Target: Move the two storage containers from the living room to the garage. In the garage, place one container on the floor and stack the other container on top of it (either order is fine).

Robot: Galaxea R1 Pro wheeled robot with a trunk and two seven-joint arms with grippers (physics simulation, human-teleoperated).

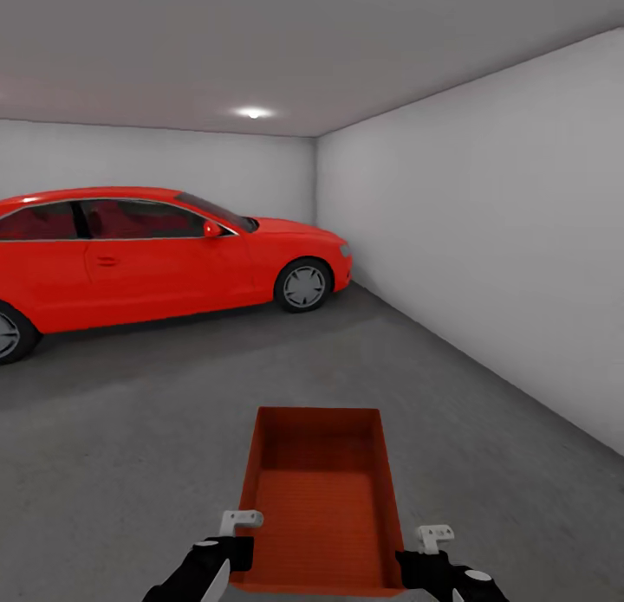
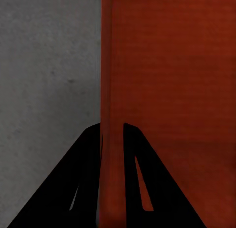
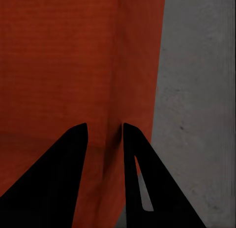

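Note:
An orange-red storage container (image 1: 321, 498) with no lid is held low in front of me, over the garage's dark grey floor (image 1: 130, 429). My left gripper (image 1: 232, 557) is shut on the container's left wall, one finger on each side of it. In the left wrist view the thin wall (image 2: 112, 139) runs between the gripper's two black fingers (image 2: 142, 179). At the other side my right gripper (image 1: 414, 567) is shut on the right wall. The right wrist view has that wall (image 3: 105, 139) pinched between its fingers (image 3: 142, 179).
A red coupe car (image 1: 156, 251) stands at the left, nose pointing right. A plain pale wall (image 1: 503, 238) runs along the right and another closes the back. Bare concrete lies between the car and the right wall.

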